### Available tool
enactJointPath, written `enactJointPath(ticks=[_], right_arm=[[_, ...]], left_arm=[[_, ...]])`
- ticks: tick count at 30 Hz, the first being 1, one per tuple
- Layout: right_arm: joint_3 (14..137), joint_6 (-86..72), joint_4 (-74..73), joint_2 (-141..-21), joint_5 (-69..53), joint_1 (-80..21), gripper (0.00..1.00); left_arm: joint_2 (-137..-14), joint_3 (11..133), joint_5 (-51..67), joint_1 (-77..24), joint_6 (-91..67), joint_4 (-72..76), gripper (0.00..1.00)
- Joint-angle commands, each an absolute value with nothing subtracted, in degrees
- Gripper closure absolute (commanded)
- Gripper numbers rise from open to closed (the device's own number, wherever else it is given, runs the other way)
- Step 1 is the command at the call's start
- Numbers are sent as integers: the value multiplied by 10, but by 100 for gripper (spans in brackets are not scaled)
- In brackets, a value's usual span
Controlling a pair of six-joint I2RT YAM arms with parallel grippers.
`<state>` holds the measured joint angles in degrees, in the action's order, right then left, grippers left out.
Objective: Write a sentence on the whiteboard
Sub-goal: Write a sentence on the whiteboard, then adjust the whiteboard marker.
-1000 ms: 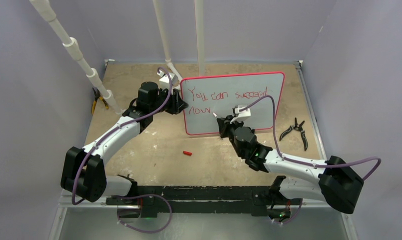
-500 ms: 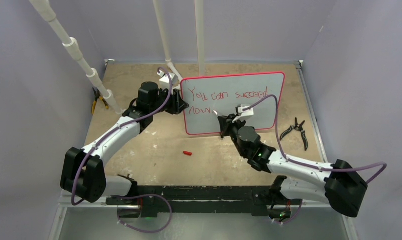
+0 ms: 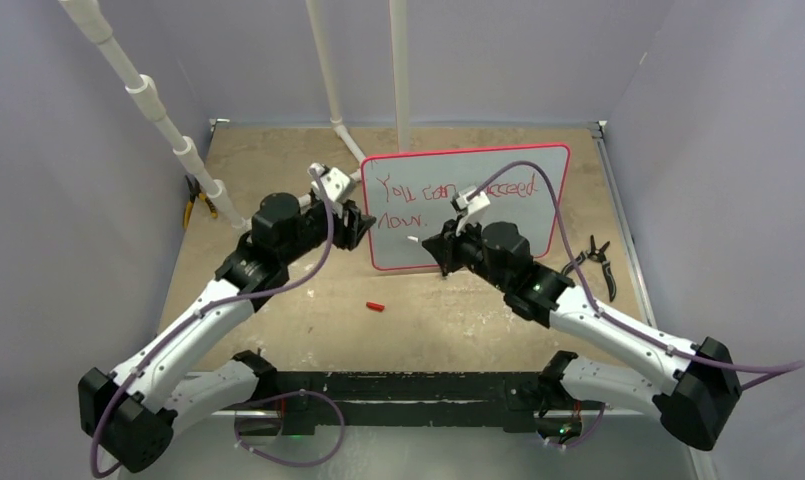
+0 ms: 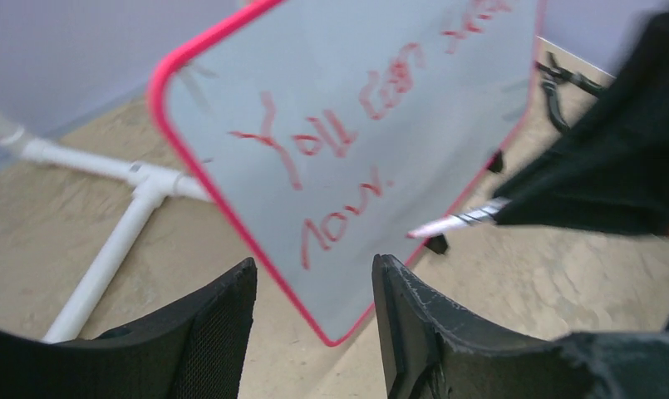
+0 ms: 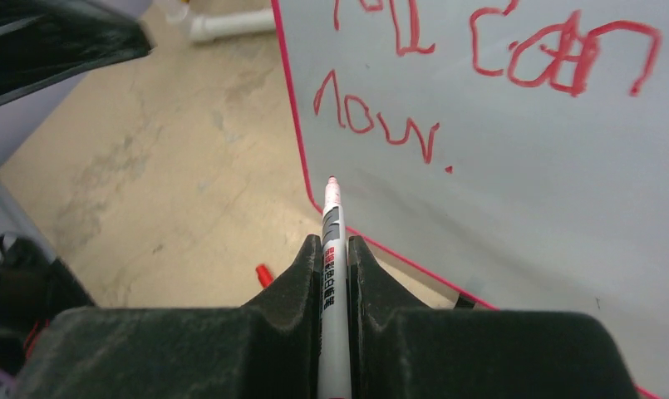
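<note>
The whiteboard (image 3: 518,225) stands upright at the back middle of the table, with a red-pink frame. The sentence (image 3: 448,192) reads "You can succeed now." in red; it also shows in the left wrist view (image 4: 314,141) and the right wrist view (image 5: 381,125). My right gripper (image 3: 440,250) is shut on a white marker (image 5: 332,218), whose tip points at the board's lower left, just off its face. My left gripper (image 4: 314,283) is open and empty, facing the board's lower left corner (image 4: 347,332) from a short way off. The red cap (image 3: 376,307) lies on the table.
Black pliers (image 3: 594,262) lie right of the board. Yellow-handled pliers (image 3: 200,207) lie by the left wall. White PVC pipes (image 3: 148,100) rise at the back left and behind the board. Walls close in three sides.
My left gripper has risen beside the board's left edge. My right gripper has drawn the marker away from the end of "now." and swung left.
</note>
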<state>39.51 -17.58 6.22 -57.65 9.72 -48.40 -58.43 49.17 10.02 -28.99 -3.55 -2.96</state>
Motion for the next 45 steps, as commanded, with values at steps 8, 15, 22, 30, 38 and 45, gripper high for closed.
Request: enactJointPath(ticks=[8,15,22,30,38,45], right_arm=[[530,-89,-121,-668,-346,-381,100],[563,-62,-154,-706,-389,-382,100],[571,-49,-165,-715,-413,-382,100],[562,-60,-138,-715,-470,-383,100],[498,-179,-10,-677,-439,-382,61],[402,-305,146,-612,-322,-382,37]], left_arm=[[-535,415,243,-408,41,-65,47],[-590,433,206,-485,58,-93,47],[-601,430,183,-491,55,-86,47],[-620,437,201,-494,49,-81,73],[-623,430,208,-494,-15,-57,100],[-638,422,210,-493,-80,-15,100]])
